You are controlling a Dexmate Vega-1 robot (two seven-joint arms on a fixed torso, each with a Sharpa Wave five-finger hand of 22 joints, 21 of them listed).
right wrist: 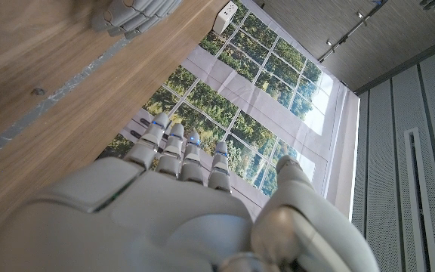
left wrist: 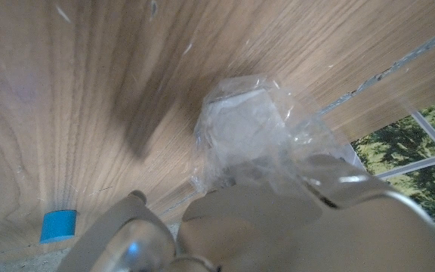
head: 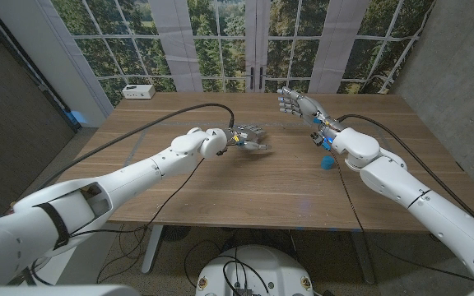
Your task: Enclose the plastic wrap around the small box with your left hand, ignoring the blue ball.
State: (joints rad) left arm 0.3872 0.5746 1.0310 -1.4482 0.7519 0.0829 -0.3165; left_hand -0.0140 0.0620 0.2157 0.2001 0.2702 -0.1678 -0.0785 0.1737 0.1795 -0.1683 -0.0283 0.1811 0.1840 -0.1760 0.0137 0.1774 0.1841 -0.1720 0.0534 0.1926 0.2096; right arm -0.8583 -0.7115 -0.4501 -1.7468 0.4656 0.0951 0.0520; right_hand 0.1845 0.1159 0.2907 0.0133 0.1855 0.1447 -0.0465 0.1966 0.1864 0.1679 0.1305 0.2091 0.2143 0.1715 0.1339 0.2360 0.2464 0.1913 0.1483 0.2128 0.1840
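The small pale box (left wrist: 240, 128) sits on the wooden table (head: 179, 189), bundled in crinkled clear plastic wrap (left wrist: 293, 125). My left hand (head: 249, 136) reaches over it near the table's middle, covering it in the head view. In the left wrist view the left hand (left wrist: 293, 230) lies against the wrap, and a flap drapes over one finger (left wrist: 353, 189); no clear pinch is visible. The blue ball (head: 327, 162) lies to the right, also seen as the blue ball (left wrist: 57, 225). My right hand (head: 297, 103) hovers at the far right, fingers apart and holding nothing.
A white box (head: 140, 91) stands at the table's far left corner. Black cables (head: 171, 113) trail along both arms over the tabletop. Large windows (head: 245, 33) lie behind the table. The left hand (right wrist: 131, 13) shows in the right wrist view.
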